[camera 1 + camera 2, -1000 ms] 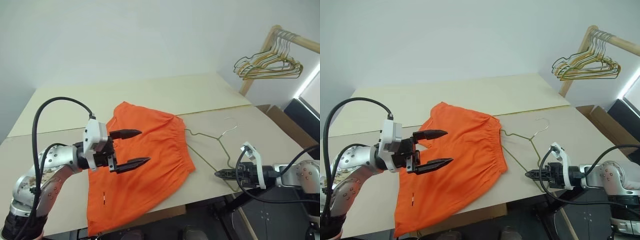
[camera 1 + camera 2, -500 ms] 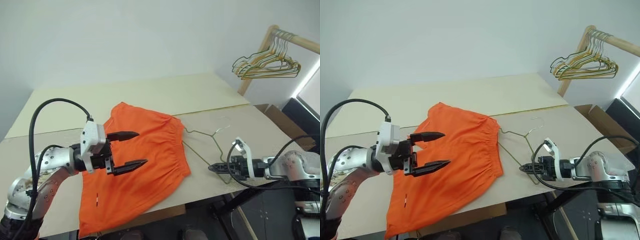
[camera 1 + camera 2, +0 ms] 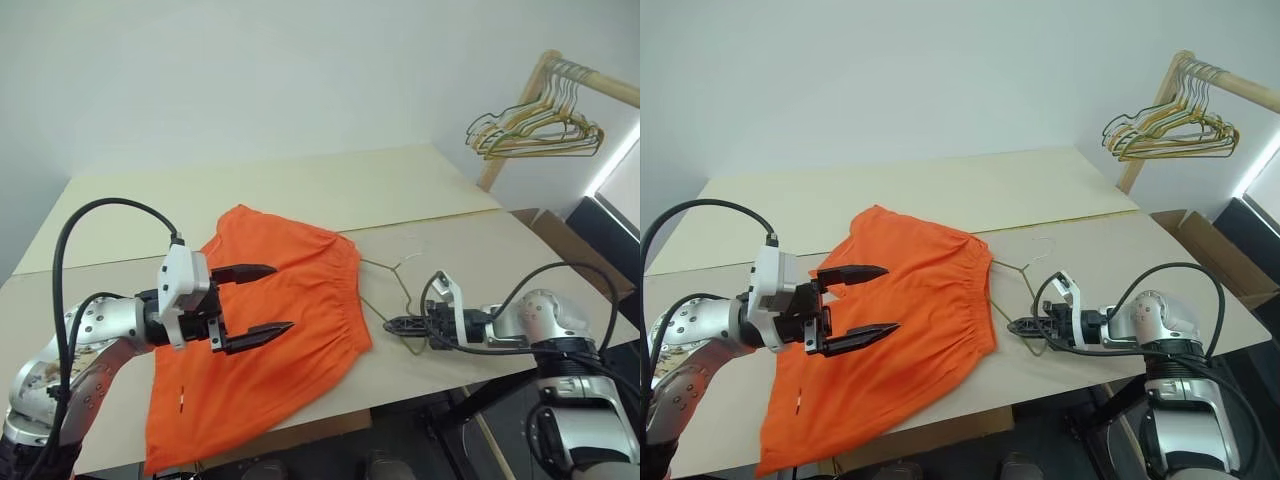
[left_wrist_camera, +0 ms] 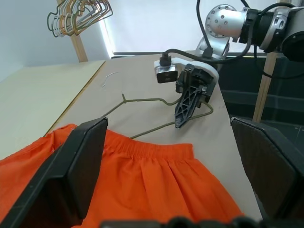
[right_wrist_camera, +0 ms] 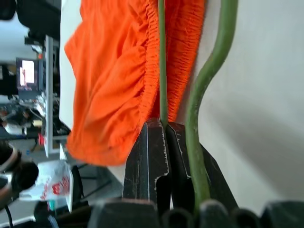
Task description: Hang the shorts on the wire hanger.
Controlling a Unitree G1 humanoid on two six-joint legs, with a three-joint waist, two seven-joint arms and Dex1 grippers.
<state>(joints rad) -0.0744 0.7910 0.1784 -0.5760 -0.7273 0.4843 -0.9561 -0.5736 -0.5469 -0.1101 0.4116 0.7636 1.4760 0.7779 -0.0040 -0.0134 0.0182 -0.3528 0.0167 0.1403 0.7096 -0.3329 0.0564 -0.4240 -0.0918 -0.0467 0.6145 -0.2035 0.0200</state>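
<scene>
The orange shorts point(image 3: 320, 290) lie flat on the table, waistband toward the wire hanger point(image 3: 397, 270). The hanger's far end lies inside that waistband, and its wires run in under the gathered edge. My right gripper point(image 3: 388, 323) rests low on the table, shut on the hanger's lower wire near its corner. In the left wrist view its tip point(image 4: 179, 124) meets the wire point(image 4: 142, 99). My left gripper point(image 3: 283, 296) hovers over the middle of the shorts, open and holding nothing.
A wooden rail with bunched gold and dark hangers point(image 3: 540, 125) stands at the back right. The beige table point(image 3: 300, 190) stretches far behind the shorts. Its front edge runs just below the right gripper. A dark box point(image 3: 605, 235) sits off the right side.
My right gripper has slid left toward the shorts, taking the hanger with it. The shorts have shifted slightly left. The left gripper has stayed put, open.
</scene>
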